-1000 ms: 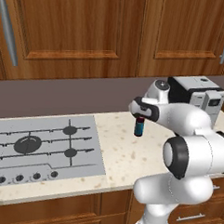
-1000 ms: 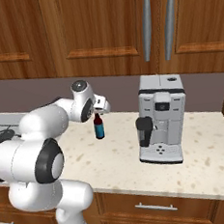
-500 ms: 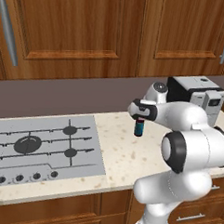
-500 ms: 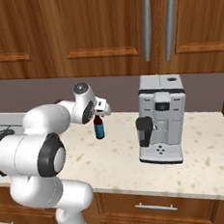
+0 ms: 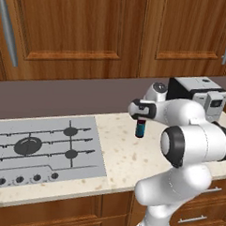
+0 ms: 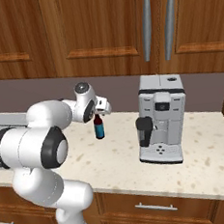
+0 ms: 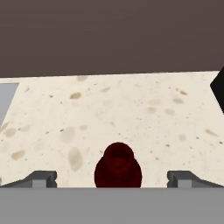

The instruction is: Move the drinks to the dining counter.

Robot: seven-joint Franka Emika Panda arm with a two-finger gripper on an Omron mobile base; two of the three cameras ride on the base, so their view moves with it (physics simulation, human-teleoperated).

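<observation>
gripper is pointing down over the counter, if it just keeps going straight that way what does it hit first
Most likely the short dark-red bottle: the open gripper points down at its cap, centred between the spread fingers. Only then the beige counter it stands on. The height above the cap is unclear.

Counted on the beige counter [image 5: 117,152]: one short dark-red bottle with blue label [image 5: 141,128], standing upright between the stovetop and the coffee machine. One grey stovetop [image 5: 38,146] to the bottle's left, with four burners [image 5: 27,145] and four knobs [image 5: 19,179] along its front edge. One silver coffee machine [image 6: 160,119] to the bottle's right. Above the bottle, four wooden cabinet doors [image 5: 77,33] seen in all, with four steel bar handles [image 6: 147,27]. One gripper [image 7: 112,178], two finger tips [image 7: 43,178].
</observation>
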